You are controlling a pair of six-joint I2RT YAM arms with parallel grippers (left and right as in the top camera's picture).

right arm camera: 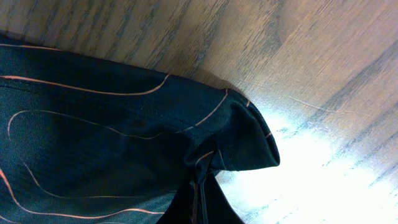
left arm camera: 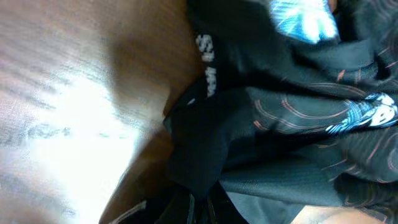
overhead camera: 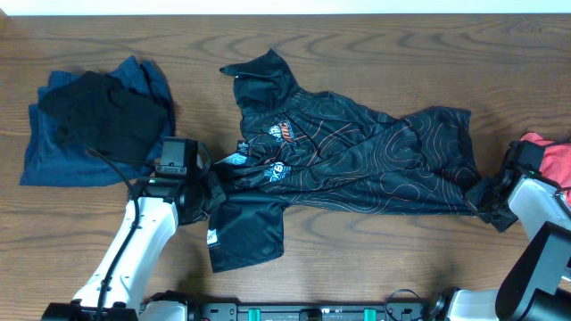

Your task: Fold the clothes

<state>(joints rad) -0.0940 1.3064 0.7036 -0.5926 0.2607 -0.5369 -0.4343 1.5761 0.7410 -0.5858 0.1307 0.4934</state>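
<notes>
Overhead: wooden table (overhead camera: 401,259); black shirt (overhead camera: 357,152), thin orange contour lines and logos, sprawls crumpled across centre, one end pointing 11 o'clock. At 9 o'clock the left gripper (overhead camera: 212,192) pinches its edge; at 3 o'clock the right gripper (overhead camera: 482,203) pinches its hem.

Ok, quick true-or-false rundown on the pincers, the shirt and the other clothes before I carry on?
1. The left pincer is shut on the black sports shirt with thin orange contour lines. True.
2. The right pincer grips the red cloth. False: it is shut on the shirt's corner; the red cloth lies ungripped beside that arm.
3. The pile of blue and black garments lies on the right arm's side. False: it lies on the left arm's side of the brown wooden table.
4. The shirt lies spread but crumpled, not yet folded. True.
</notes>
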